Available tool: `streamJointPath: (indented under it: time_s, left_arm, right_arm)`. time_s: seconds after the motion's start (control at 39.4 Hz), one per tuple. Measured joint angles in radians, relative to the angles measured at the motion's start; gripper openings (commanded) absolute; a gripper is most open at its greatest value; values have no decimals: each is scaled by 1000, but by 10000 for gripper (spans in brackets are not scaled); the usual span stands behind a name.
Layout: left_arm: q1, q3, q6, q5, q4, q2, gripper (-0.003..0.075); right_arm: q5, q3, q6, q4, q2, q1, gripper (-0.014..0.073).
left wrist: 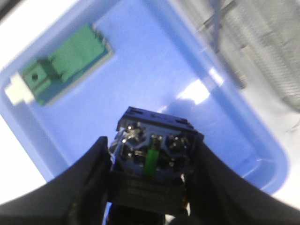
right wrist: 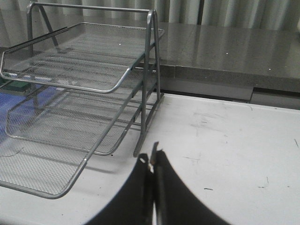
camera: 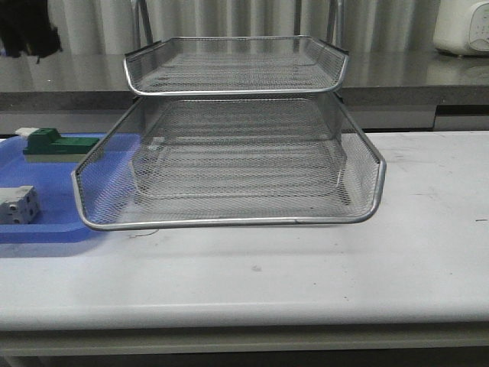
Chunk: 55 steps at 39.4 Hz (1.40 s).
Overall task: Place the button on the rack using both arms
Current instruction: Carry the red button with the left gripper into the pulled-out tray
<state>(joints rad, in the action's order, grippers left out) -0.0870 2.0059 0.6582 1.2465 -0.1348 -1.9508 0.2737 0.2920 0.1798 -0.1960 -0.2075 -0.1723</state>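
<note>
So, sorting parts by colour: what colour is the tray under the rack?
Blue tray, clearest in the left wrist view.

Lighting's pretty even and bright, coming from overhead. The left wrist view is soft and blurry all over, with white glare patches on the blue tray (left wrist: 197,89). The rack (camera: 229,164) is sharp in the front view, with a faint shadow under it.

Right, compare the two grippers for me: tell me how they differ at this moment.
The left gripper is shut on the button, while the right gripper is shut with nothing between its fingers. The left gripper hangs over the blue tray, the right gripper over bare white table beside the rack. Both have dark fingers.
</note>
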Motion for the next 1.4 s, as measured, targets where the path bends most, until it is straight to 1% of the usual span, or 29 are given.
streamJointPath:
  time_s: [0.13,0.25,0.46,0.63,0.76,1.04,1.09,1.27,1.4]
  left_arm:
    - [-89,0,-10,4,-16,62,104]
    - [-196,0,-17,6,-49,83,104]
    - [-373,-32,-19,8,-69,79,104]
    - [-470,-73,-20,8,-72,36,104]
    - [-496,-77,-26,8,-72,-24,109]
    - [-499,-77,-29,1,-59,-133,110]
    - [-499,-77,-32,0,-57,-143,121]
    - [-499,-77,-44,-4,-48,-157,235]
    - [-499,-77,-46,-6,-46,-157,335]
  right_arm:
    - [0,0,0,0,0,0,-111]
    - [0,0,0,0,0,0,-111]
    - [0,0,0,0,0,0,-111]
    - [0,0,-1,0,0,0,-111]
    - [0,0,-1,0,0,0,-111]
    - [0,0,-1,0,0,0,-111]
    - [0,0,-1,0,0,0,-111]
    - [0,0,-1,0,0,0,-111]
    - [0,0,-1,0,0,0,-111]
